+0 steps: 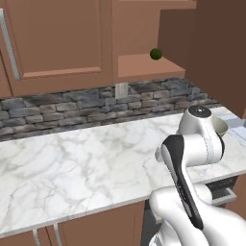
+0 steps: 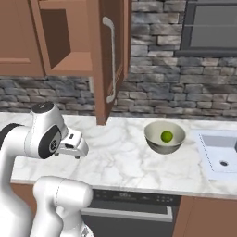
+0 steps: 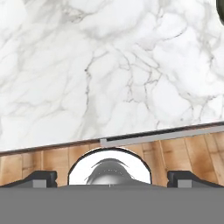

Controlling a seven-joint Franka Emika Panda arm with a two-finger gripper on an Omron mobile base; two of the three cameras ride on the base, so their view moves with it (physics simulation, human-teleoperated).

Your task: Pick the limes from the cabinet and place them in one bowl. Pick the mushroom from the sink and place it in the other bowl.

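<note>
Limes split: darker lime [image 1: 155, 54] on open cabinet [image 1: 144, 67] shelf, high above gripper [image 2: 74, 147]; brighter lime [image 2: 166, 136] inside cream-grey bowl [image 2: 152, 139] on marble counter [image 2: 120, 157], well right of gripper. Gripper jaws spread fully wide, empty, low over counter [image 3: 109, 65].

dark lime [image 1: 155, 54]: on cabinet [image 1: 149, 67] shelf | bright lime [image 2: 166, 136]: in bowl [image 2: 152, 139]

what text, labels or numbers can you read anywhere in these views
None: no readable word, number or sign stands on the cabinet, the marble counter, the bowl or the sink.
</note>
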